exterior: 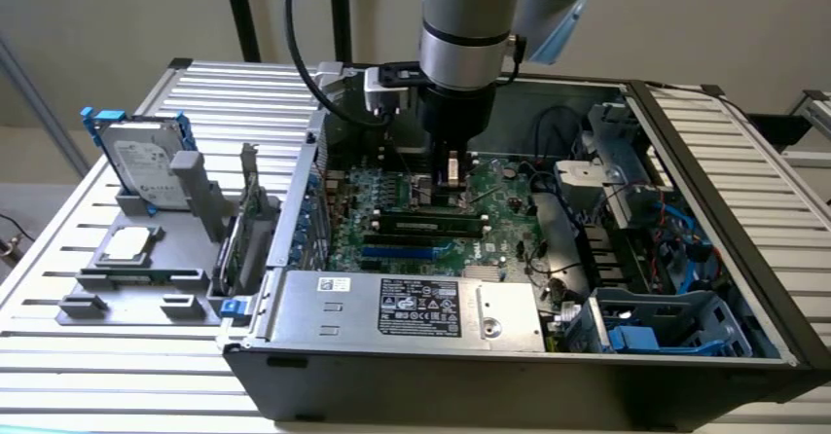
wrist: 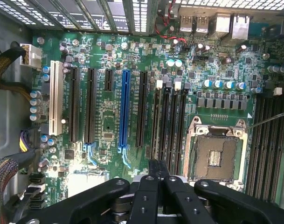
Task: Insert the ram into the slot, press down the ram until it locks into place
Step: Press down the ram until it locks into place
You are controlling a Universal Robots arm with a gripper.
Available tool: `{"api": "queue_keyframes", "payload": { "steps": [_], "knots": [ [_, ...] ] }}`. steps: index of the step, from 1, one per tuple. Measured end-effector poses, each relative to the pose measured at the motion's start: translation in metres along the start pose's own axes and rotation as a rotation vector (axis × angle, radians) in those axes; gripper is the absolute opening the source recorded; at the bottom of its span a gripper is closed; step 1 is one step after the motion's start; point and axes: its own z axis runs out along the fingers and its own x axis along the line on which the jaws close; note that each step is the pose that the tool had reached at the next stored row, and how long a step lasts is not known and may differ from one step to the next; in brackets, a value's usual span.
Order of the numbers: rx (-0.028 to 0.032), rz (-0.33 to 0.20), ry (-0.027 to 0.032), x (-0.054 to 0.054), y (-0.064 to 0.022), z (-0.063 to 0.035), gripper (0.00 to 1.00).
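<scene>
- The ram [exterior: 433,226] lies along one of the black sockets on the motherboard [exterior: 513,183], a dark stick with pale clips at both ends, near the power supply box [exterior: 403,303] at the front of the open computer case [exterior: 727,210].
- It looks seated in the slot, though whether the clips have locked is too fine to tell.
- In the wrist view the bank of memory slots [wrist: 169,123] runs beside the bare processor socket [wrist: 216,156], with the blue slot [wrist: 124,109] further off.
- The gripper [wrist: 156,168] hangs above the board with its fingers pressed together, nothing between them.
- Risk, as I judge it: the closed fingers sit about on the stick's line, but a push down that strays could land on board parts; uneven pressure could latch one end alone.
- A hard drive [exterior: 140,166] stands in a grey holder outside the case.
</scene>
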Motion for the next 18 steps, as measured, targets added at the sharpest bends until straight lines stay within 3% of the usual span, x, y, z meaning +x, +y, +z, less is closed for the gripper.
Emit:
{"api": "queue_keyframes", "payload": {
  "steps": [10, 14, 18],
  "knots": [
    [0.0009, 0.0, 0.0001, 0.0, 0.0001, 0.0002, 0.11],
    [0.0013, 0.0, 0.0006, -0.001, 0.0, 0.006, 0.11],
    [-0.0022, 0.006, 0.0008, -0.004, -0.0002, 0.0127, 0.11]
  ]
}}
